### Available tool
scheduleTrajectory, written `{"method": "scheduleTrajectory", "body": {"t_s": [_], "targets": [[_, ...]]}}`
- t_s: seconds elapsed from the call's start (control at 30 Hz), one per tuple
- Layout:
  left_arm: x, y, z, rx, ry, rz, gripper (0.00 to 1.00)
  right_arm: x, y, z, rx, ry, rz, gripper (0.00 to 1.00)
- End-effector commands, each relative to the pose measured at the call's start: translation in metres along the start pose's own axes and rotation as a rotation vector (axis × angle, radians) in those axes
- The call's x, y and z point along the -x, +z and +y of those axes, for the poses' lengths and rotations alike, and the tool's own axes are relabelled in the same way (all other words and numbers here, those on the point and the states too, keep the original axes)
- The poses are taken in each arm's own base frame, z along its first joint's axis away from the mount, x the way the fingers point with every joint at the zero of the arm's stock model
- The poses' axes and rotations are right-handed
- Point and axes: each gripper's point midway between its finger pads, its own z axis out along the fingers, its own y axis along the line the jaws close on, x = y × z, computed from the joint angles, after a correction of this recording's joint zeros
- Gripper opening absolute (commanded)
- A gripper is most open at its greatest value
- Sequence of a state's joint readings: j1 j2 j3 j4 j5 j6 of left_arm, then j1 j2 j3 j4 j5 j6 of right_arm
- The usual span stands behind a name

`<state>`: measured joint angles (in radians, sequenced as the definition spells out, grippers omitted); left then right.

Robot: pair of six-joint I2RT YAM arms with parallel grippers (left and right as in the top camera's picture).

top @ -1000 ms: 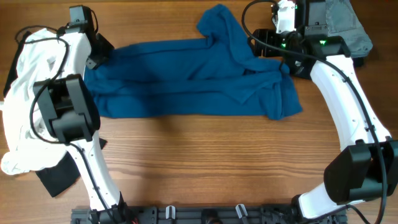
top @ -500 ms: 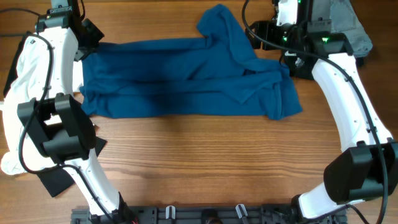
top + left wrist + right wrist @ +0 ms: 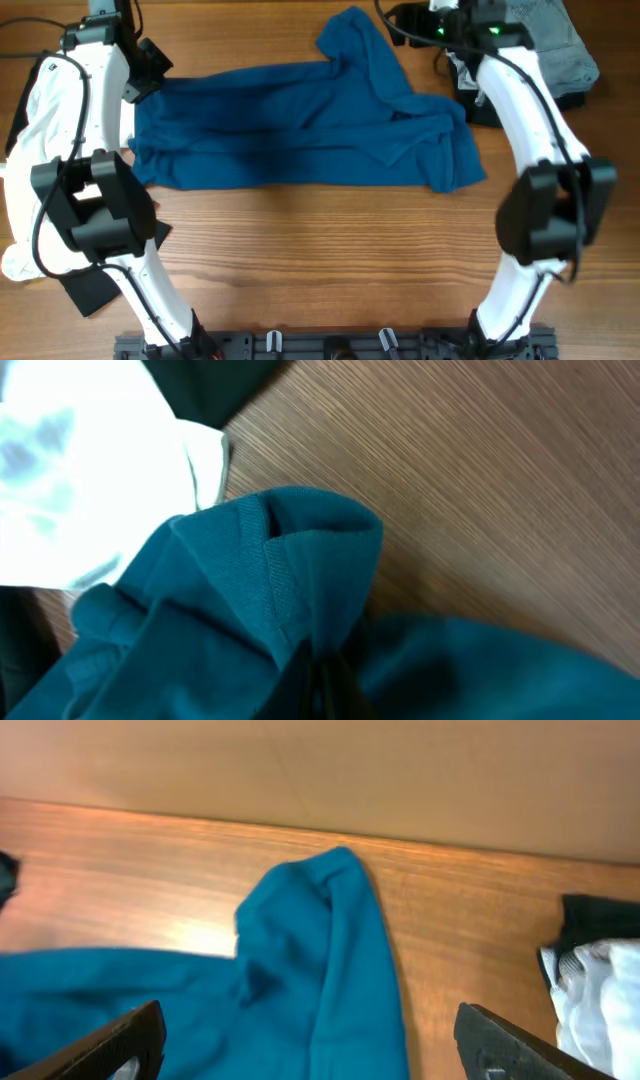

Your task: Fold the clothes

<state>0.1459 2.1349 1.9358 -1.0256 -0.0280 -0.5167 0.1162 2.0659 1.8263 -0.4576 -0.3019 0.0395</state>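
The shirt point(image 3: 300, 125) lies in a long band across the far half of the table point(image 3: 320, 270), running left to right. One flap of it is thrown up toward the far edge, right of centre. Its left end sits just beside a heap of white cloth point(image 3: 40, 130).

The left gripper point(image 3: 322, 678) has its fingers pressed together on that left end. In the wrist view we see the ribbed hem bunching into the pinch. The right gripper point(image 3: 308, 1015) hangs over the far flap with its fingers spread wide, and nothing is between them.

We judge the cloth to be thin, light and limp. It holds no shape and sags from any single pinch, and it should drag in wrinkles across the wood instead of sliding flat. Weight is no concern, but slack is. We would take it at edges and corners, where a seam or hem gives the fingers something firm, and never in the middle of a panel. The far flap's free corner looks like the natural hold for the open hand. With both ends held, the cloth can be kept taut as it is laid over.
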Motion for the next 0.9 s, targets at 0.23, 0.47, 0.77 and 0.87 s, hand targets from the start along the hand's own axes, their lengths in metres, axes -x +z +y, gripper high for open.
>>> {"method": "scheduleTrajectory", "body": {"t_s": [0.23, 0.47, 0.77, 0.87], "targets": [[-0.015, -0.013, -0.028, -0.028, 0.077, -0.012, 0.04, -0.029, 0.104, -0.004, -0.075, -0.063, 0.028, 0.93], [-0.021, -0.013, -0.036, -0.028, 0.099, -0.012, 0.04, -0.066, 0.144, -0.007, -0.082, -0.064, 0.069, 0.92], [-0.020, -0.013, -0.034, -0.017, 0.099, -0.019, 0.04, -0.098, 0.174, -0.020, -0.106, -0.024, 0.091, 0.87], [-0.021, -0.013, -0.033, -0.011, 0.099, -0.015, 0.04, -0.095, 0.177, -0.020, -0.106, -0.010, 0.072, 0.81]]}}
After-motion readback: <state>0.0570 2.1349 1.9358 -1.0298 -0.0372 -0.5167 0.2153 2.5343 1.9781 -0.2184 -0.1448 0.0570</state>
